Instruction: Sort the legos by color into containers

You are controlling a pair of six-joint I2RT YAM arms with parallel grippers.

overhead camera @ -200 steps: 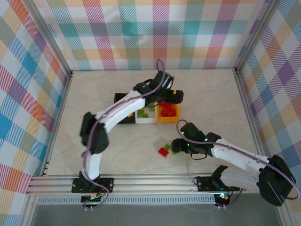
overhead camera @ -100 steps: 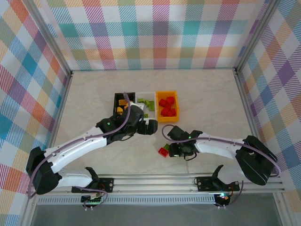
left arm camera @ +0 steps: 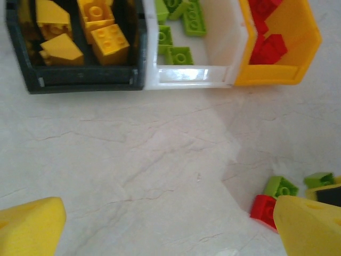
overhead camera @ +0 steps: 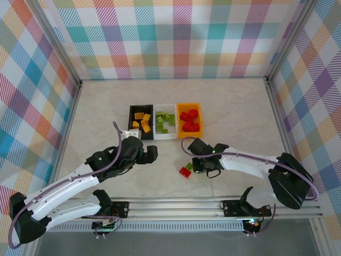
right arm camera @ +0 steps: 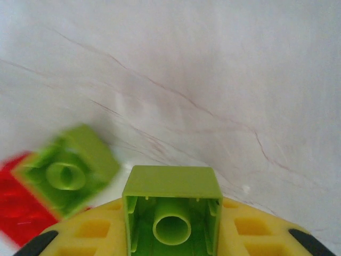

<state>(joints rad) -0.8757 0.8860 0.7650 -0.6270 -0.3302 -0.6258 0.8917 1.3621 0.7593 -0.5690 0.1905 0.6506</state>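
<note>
right gripper (overhead camera: 199, 166): jaws clamp lime green brick (right arm camera: 171, 208), near loose red brick | left gripper (overhead camera: 149, 154): jaws open, empty | advice: lift straight, release low inside white bin

Marbled table (overhead camera: 240, 117), black bin (left arm camera: 85, 77), white bin (left arm camera: 184, 74), orange bin (left arm camera: 266, 74) side by side, red lego (left arm camera: 264, 209), green lego (left arm camera: 281, 186) nearby

Left gripper (left arm camera: 168, 226) wide; right gripper (overhead camera: 198, 167) pinched
</note>
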